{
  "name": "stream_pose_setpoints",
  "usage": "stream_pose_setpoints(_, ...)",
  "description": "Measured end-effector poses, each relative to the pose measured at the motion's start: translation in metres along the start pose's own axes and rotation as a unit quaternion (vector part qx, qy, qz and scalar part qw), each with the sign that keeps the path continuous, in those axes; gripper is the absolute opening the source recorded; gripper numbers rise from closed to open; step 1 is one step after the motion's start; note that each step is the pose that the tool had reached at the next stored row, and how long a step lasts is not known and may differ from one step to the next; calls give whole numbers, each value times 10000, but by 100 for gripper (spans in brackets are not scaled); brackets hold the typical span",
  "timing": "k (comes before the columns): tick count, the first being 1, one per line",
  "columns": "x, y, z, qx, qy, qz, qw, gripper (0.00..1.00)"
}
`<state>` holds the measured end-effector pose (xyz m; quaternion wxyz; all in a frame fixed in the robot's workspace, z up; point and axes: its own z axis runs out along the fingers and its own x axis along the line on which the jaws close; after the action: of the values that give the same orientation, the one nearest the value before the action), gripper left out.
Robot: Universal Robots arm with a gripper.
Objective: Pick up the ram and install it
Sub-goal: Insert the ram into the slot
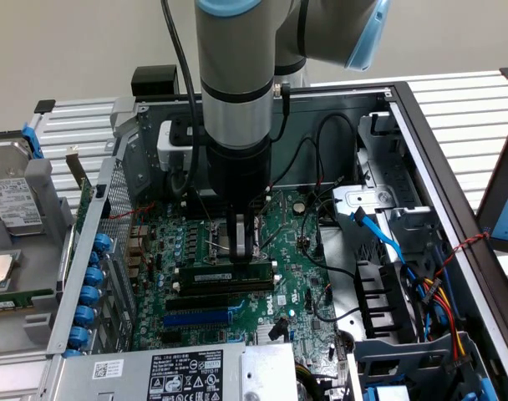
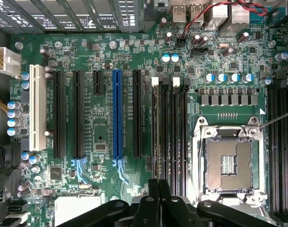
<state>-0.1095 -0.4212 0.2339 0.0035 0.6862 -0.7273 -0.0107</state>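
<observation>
The hand [image 1: 244, 253] is held closed, its tips at the upper edge of the ram [image 1: 223, 275], which is stood lengthwise among the memory slots [image 1: 216, 288], just far of the blue expansion slot [image 1: 195, 317].

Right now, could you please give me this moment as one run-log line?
gripper: down at ram, contact unclear | ram: upright along memory slots | blue slot: bare

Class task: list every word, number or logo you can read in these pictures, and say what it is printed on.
Only the Dell logo on the motherboard can be read with certainty.
White sticker on the ram: too small.
Power supply label: too small.
Hard drive label: blurred.
Other print on the motherboard: too small.
</observation>
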Motion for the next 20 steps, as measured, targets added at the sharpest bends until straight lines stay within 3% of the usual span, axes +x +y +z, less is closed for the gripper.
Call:
stream_pose_setpoints(8,0,13,19,23,-9,0,10000,12)
stream_pose_setpoints(20,1,22,17,21,-9,1,10000,12)
